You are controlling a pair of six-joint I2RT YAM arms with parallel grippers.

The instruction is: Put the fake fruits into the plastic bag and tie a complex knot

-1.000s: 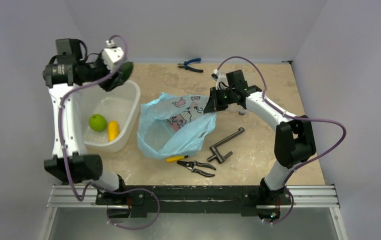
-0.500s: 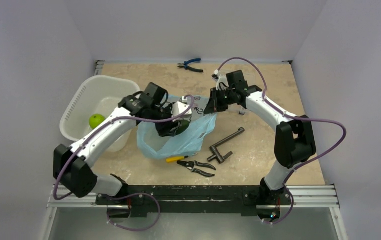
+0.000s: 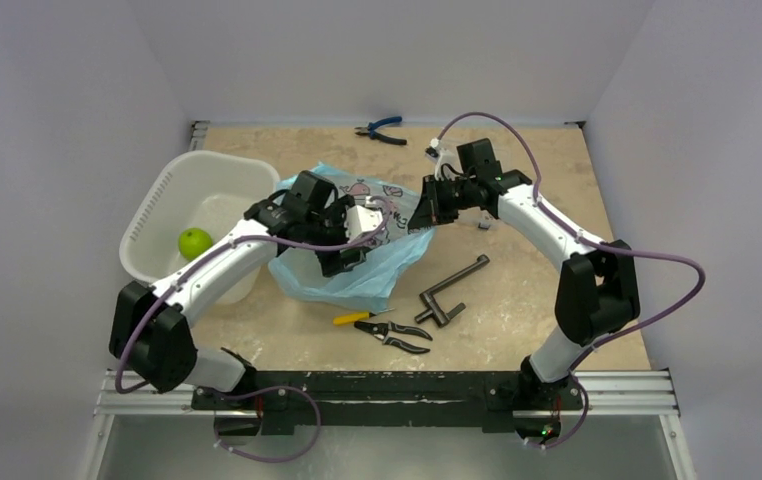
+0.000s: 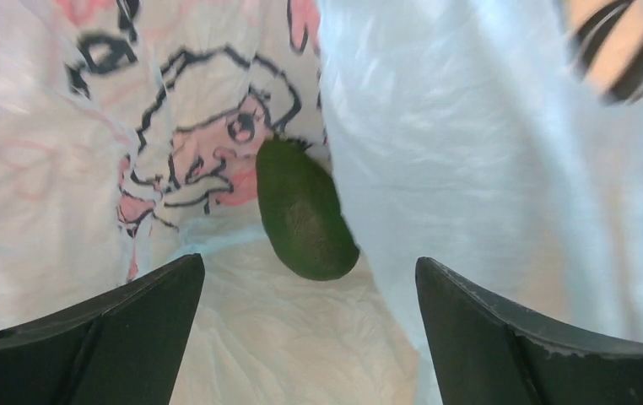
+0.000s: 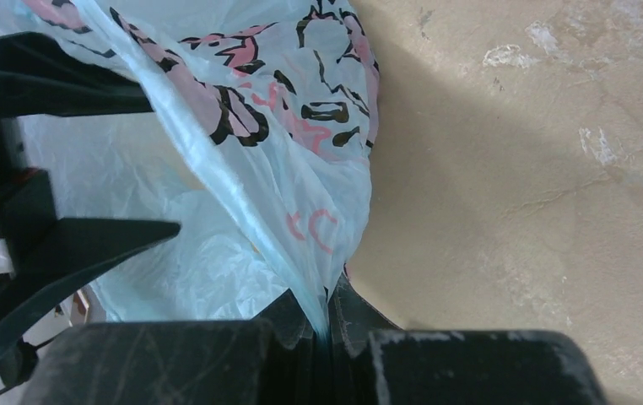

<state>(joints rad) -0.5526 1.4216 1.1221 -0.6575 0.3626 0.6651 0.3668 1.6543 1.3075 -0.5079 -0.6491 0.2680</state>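
Note:
The light-blue plastic bag (image 3: 372,285) lies mid-table with its mouth held open. My right gripper (image 3: 424,215) is shut on the bag's rim at its right side; the film runs between the shut jaws in the right wrist view (image 5: 328,325). My left gripper (image 3: 342,262) reaches into the bag's mouth, open and empty (image 4: 308,263). The dark green oval fruit (image 4: 305,215) lies loose on the bag's inner film (image 4: 470,126), just beyond the fingertips. The bright green round fruit (image 3: 195,242) sits in the white tub. The yellow fruit is hidden, likely behind my left arm.
The white perforated tub (image 3: 157,195) stands at the left. A yellow-handled screwdriver (image 3: 387,330) and a dark metal clamp (image 3: 452,290) lie in front of and right of the bag. Blue-handled pliers (image 3: 382,130) lie at the far edge.
My left gripper carried the dark green fruit from above the tub over to the bag, went into the mouth and let it go. The right gripper kept its hold, shifting only slightly.

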